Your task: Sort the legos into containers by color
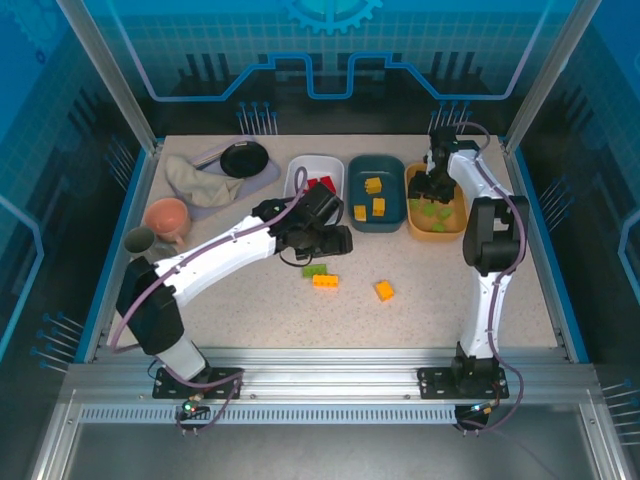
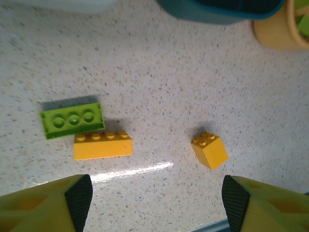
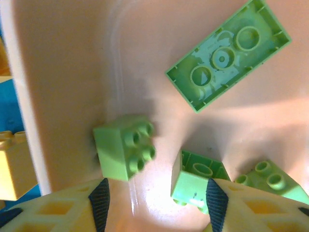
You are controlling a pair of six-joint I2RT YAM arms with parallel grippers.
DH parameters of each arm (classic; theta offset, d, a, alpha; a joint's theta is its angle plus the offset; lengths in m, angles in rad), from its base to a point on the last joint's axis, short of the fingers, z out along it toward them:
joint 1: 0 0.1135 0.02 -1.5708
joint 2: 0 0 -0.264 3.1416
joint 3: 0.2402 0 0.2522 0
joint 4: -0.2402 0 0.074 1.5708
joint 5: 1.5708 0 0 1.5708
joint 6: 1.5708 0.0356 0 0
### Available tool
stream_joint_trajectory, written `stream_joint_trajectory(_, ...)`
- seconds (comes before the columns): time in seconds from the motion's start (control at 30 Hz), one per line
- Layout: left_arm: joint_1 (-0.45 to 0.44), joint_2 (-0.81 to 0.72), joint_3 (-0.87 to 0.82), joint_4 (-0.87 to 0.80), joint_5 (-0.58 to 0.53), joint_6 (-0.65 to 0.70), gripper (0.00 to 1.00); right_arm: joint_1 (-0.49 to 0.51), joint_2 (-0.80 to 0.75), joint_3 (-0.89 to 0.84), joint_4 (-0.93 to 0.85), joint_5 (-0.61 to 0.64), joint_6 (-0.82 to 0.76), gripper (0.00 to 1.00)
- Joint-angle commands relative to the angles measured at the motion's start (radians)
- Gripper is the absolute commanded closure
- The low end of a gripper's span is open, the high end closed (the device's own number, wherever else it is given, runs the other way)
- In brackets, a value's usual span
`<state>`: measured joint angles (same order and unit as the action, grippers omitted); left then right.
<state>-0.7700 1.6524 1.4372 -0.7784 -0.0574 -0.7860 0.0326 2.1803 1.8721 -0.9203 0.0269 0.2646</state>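
Three shallow plastic trays sit in a row toward twelve o'clock on the speckled desk [image 1: 450,290]. The white tray [image 1: 300,175] holds red studded bricks [image 1: 321,184]. The dark teal tray [image 1: 390,168] holds yellow-orange bricks [image 1: 373,186]. The orange tray [image 1: 437,236], nearest two o'clock, holds light green bricks [image 1: 436,212].

My right fingers [image 1: 432,188] hang low over the orange tray. Through my right wrist camera they [image 3: 100,200] stand partly apart and grip nothing. A small green square brick [image 3: 124,152] lies by the nine o'clock pad, and another green brick [image 3: 193,181] lies just beside the three o'clock pad. A long green brick [image 3: 227,60] lies hollow side up toward one o'clock.

My left fingers [image 1: 338,240] hover near the desk's centre, spread wide and empty [image 2: 77,200]. Below them three bricks lie loose on the desk. A green flat brick [image 2: 72,119] touches a long yellow-orange brick [image 2: 102,145], and a small yellow-orange brick [image 2: 209,150] lies well apart toward three o'clock.
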Motion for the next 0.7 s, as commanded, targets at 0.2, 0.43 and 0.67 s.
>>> stream_joint_trajectory(0.2, -0.029, 0.239, 0.164, -0.071, 0.228, -0.164, 0.26, 0.141, -0.441, -0.246, 0.016, 0.087, 0.024, 0.36)
stream_joint_trajectory(0.43, -0.101, 0.413, 0.271, -0.086, 0.289, -0.263, 0.23, 0.429, -0.874, -0.611, 0.033, 0.191, 0.175, 0.33)
stream_joint_trajectory(0.67, -0.173, 0.529, 0.342, -0.077, 0.315, -0.375, 0.16, 0.582, -1.354, -0.851, 0.026, 0.228, 0.301, 0.26)
